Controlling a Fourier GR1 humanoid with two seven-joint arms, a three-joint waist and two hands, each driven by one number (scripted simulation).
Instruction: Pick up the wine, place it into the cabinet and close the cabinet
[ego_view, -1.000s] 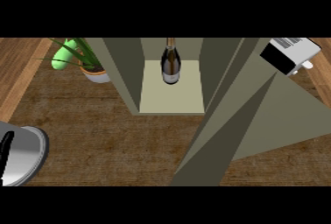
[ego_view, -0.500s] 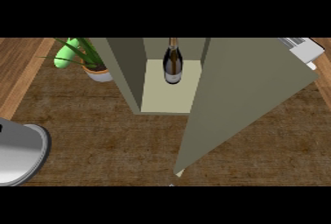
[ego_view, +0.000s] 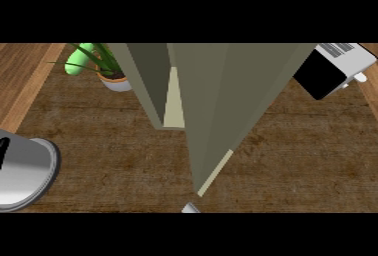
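The cabinet (ego_view: 148, 80) is dull olive-grey outside, and its door (ego_view: 229, 100) has the same olive-grey face with a pale cream strip along the edge. A narrow slice of cream interior (ego_view: 174, 102) shows between the wall and the door. The counter (ego_view: 103, 150) is dark brown with a fine woven grain, bordered by lighter orange-brown wood (ego_view: 26, 75). The plant (ego_view: 88, 59) is bright green in a white pot (ego_view: 117, 82). The appliance (ego_view: 336, 67) is white with a black side and dark stripes. The round pan (ego_view: 26, 172) is shiny silver-grey.
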